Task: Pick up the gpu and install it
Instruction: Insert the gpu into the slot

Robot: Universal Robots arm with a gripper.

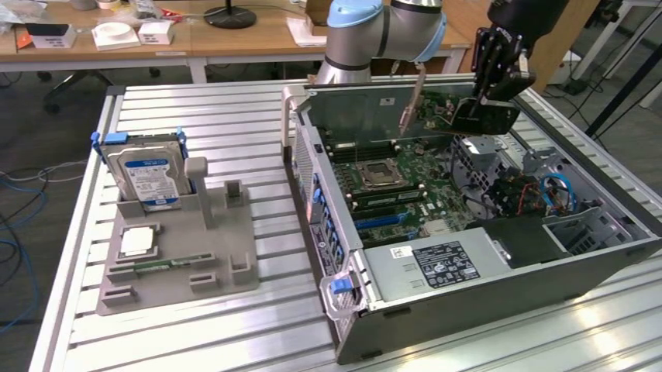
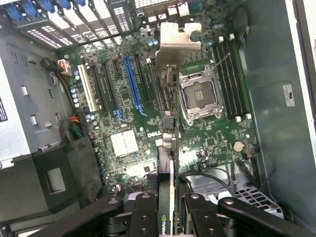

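Above the far right part of the open computer case (image 1: 579, 263), the gpu (image 1: 470, 116) is held in the air by the pincer (image 1: 494, 94), which is closed on the card's upper edge; the card is carried edge-down, its silver end bracket (image 1: 412, 97) hanging toward the exterior view's left, and it is seen clear of the motherboard (image 1: 414, 190) beneath it. In the wrist view the gpu (image 2: 167, 197) is seen edge-on between the two black fingers (image 2: 143, 217), with the bracket (image 2: 175, 42) at its far end; below it lie the board (image 2: 123, 113), the blue expansion slot (image 2: 132, 84), the open processor socket (image 2: 200, 96) and the memory slots (image 2: 229, 79); the card is seen in line with the region between the blue slot and the socket, though no contact with any slot can be made out. On the slatted metal desk (image 1: 176, 341), at the exterior view's left and well apart from the case, a grey fixture tray (image 1: 222, 256) is placed; a hard drive (image 1: 145, 174) with a blue label is stood upright at its far end, a small silver chip (image 1: 138, 242) is laid flat nearer, and a narrow green memory stick (image 1: 155, 266) is lodged just beside it. Behind the case, the arm's blue-capped joint (image 1: 383, 27) is seen, and wooden benches with white boxes (image 1: 114, 32) are set farther back.
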